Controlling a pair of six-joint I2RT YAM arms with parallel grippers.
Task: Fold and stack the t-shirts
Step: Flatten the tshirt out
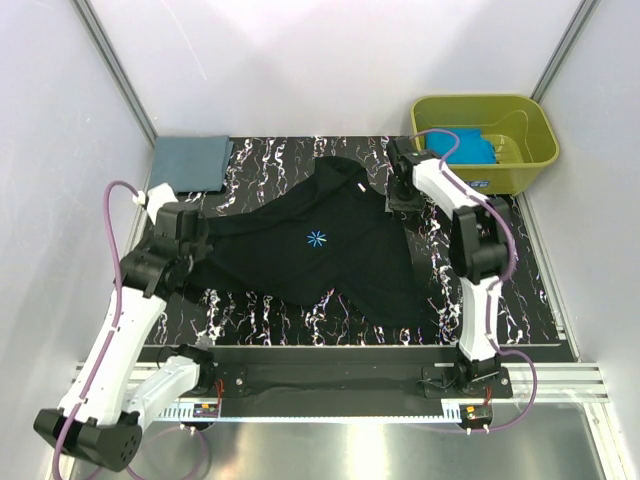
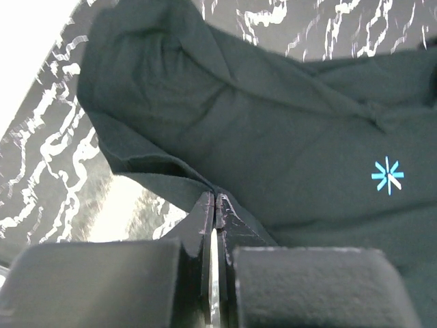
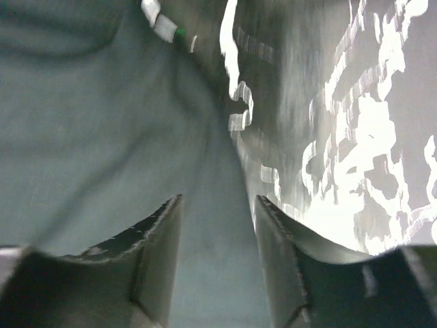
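**Left tool clamped on the black shirt, right tool apart**

Top view: the large black t-shirt of soft cloth [image 1: 320, 255] lies spread but skewed across the black white-veined marbled desk [image 1: 300, 322], between my two arms. My left tool [image 1: 190, 243] sits at its left edge and my right tool [image 1: 405, 197] at its far right edge. I judge this is to draw it flat for folding. The folded slate grey-blue t-shirt [image 1: 190, 163] rests at the far left corner, likely the base of the stack. The bright turquoise-blue t-shirt [image 1: 462, 147] sits in the olive-green plastic tub [image 1: 545, 150] at far right.

Left wrist view: the left tool [image 2: 215, 201] is pinched together on a fold of the black t-shirt's edge, which seems raised a little off the desk. The only marking is a turquoise asterisk logo [image 2: 387, 175] on the chest, with no words.

Right wrist view: the right tool [image 3: 218, 205] has its jaws apart. Cloth lies below and between them, but nothing is gripped. A small white tag [image 3: 164, 26] with a green mark shows at the top, too blurred to read.
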